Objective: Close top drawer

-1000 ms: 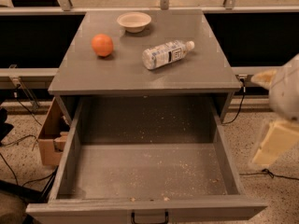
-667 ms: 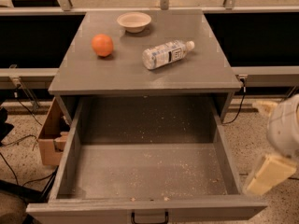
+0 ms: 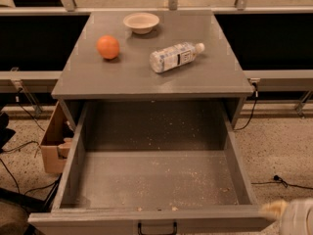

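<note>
Camera view: crumb-speckled top drawer open, pincer bottom right.

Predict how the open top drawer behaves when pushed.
Probably slides back: the top drawer is rigid and holds only crumbs, so likely light. Pushing by its central handle should avoid skewing; the hand sits at the front right corner. A slam might roll the lying water bottle.
</note>
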Controlling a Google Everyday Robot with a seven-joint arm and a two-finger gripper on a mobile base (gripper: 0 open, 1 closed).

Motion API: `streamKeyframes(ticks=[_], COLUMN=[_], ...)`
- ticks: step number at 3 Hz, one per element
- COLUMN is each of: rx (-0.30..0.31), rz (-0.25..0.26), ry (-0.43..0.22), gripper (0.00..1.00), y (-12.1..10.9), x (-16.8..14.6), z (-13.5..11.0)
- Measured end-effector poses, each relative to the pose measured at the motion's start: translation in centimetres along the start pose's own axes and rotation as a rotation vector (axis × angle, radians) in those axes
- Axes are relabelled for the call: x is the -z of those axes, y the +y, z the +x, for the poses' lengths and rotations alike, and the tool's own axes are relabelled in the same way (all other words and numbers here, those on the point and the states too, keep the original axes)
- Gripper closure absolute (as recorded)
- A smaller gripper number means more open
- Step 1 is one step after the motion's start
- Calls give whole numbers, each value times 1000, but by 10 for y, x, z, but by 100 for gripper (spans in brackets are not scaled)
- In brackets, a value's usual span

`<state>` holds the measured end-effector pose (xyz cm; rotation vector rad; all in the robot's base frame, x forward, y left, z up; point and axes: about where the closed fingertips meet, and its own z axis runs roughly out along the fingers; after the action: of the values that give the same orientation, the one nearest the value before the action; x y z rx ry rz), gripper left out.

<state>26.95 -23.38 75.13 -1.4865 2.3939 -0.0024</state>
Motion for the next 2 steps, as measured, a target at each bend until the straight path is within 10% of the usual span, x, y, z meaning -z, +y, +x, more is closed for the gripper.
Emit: streamKeyframes(ticks=[2], rx=[-130], rz=[-281], ry=[27], gripper=[93], y=[149], x=[-128], z=[74])
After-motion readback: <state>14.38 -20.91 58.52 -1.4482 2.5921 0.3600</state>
